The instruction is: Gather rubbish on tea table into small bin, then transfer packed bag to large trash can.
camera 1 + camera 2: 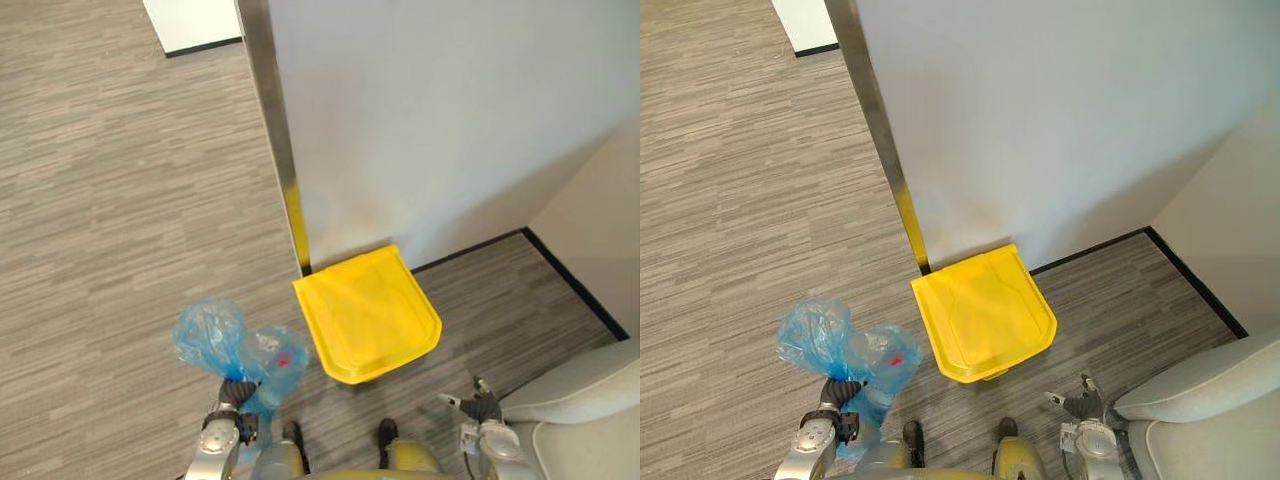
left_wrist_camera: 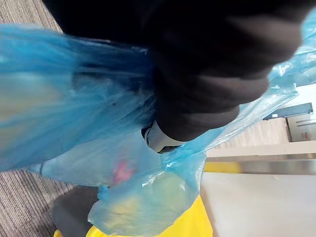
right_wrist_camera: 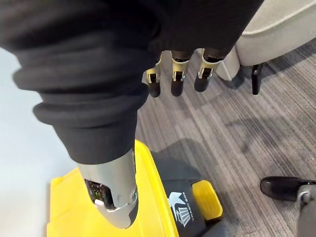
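Left hand (image 1: 234, 393) curled tight round the bunched neck of the blue bag (image 1: 225, 345), gripping it. Bag puffed up just past the fingers, full, with something red and something pale showing through the thin plastic, held over the grey floor (image 1: 100, 200). Just beside that hand, toward the right hand: yellow trash can (image 1: 368, 312), lid shut, tucked against the white wall (image 1: 450, 120) by a shiny metal strip (image 1: 272, 110). Bag close to the can, not in it. Right hand (image 1: 480, 408) on the can's other side, fingers (image 3: 176, 81) straight and loose, holding nothing. Yellow foot pedal (image 3: 206, 193) down below that hand. Grey chair (image 1: 585, 395) just beside the right hand, on its outer side
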